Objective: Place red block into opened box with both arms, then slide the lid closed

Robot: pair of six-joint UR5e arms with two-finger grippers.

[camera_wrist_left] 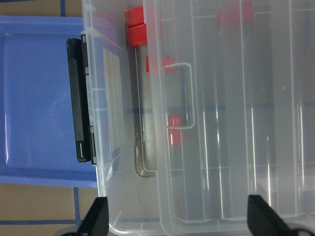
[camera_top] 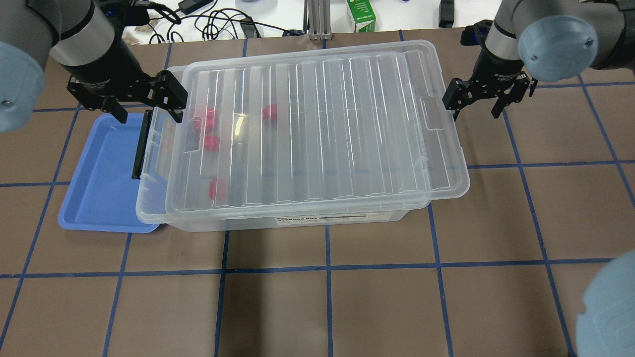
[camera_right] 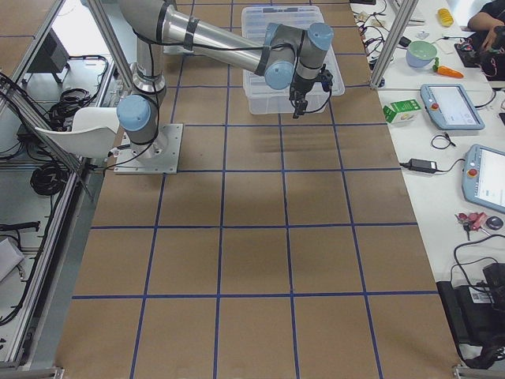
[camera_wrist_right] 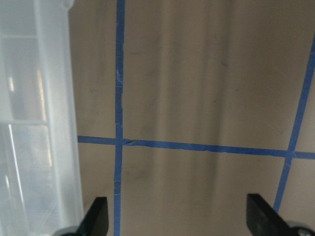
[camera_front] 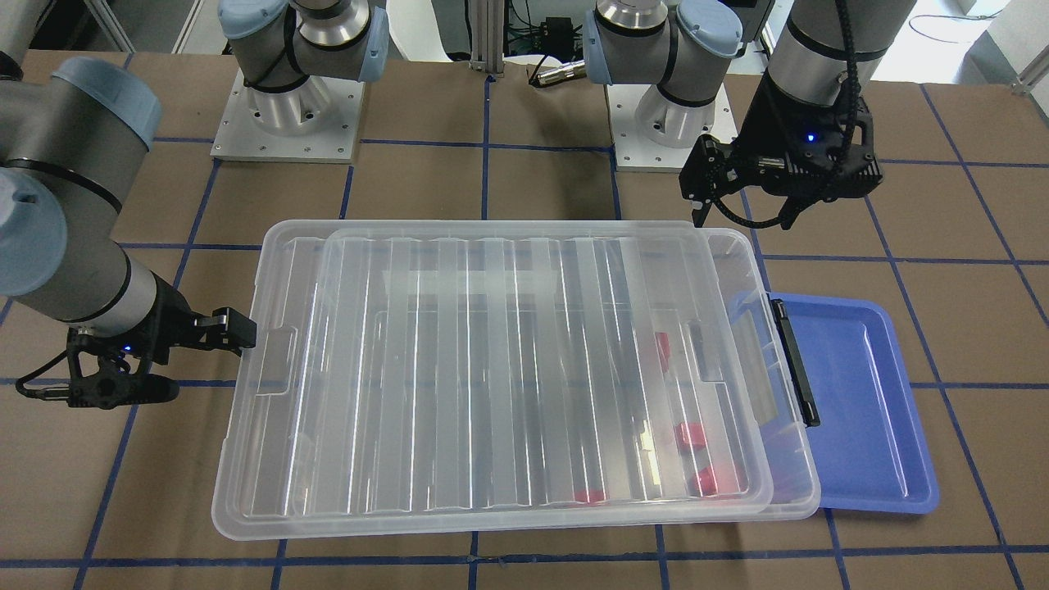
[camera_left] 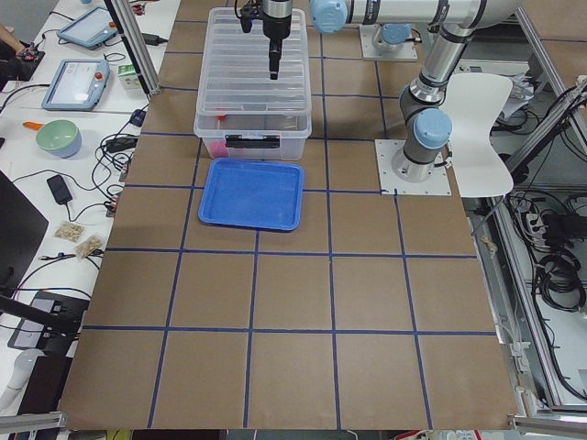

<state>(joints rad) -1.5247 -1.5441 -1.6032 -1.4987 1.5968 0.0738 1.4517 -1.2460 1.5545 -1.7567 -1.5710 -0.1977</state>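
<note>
several small bright red blocks (camera_top: 212, 143) lie inside the clear box (camera_top: 149, 201), blurred under the ridged lid (camera_top: 317, 124), which leaves only the black-bar end uncovered. the box sits by the surface's (camera_top: 327, 297) far edge, its rim overlapping a blue tray (camera_top: 99, 168). the left hand (camera_top: 146, 106), fingers spread, is above that end; the right hand (camera_top: 475, 105), also spread, is just off the opposite end.

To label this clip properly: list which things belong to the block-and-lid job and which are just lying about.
Job:
- box
- lid, not yet fully across
- red blocks, inside the box
- left gripper, right gripper, both open

Lying about:
- blue tray
- green carton
</note>
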